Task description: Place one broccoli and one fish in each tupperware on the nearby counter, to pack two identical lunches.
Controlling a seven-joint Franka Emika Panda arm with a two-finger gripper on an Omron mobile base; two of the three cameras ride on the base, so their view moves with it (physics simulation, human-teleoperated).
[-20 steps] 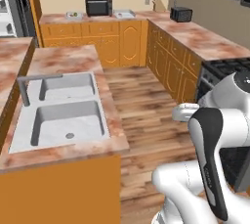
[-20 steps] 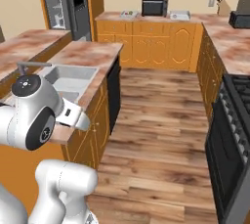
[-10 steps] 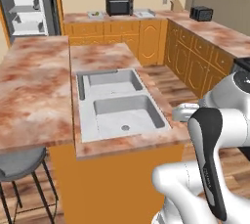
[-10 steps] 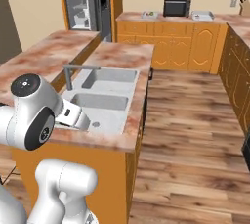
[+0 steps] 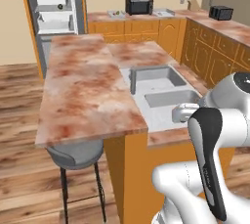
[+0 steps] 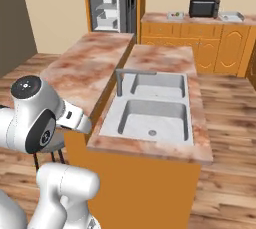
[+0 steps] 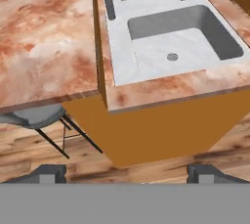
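The counter (image 5: pixel 146 16) runs along the far wall at the upper middle of the left base view: mottled pink-brown stone on orange cabinets, with small objects too distant to identify on top.

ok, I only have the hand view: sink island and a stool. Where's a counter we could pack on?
Observer: In the left base view a long counter on orange cabinets runs along the back wall, beyond the island. That is likely the one.
Operator: Anything on it?
Observer: A black microwave stands on it. The bits beside it are too small to identify.
Operator: What's at its left end?
Observer: A tall fridge with its shelves showing.
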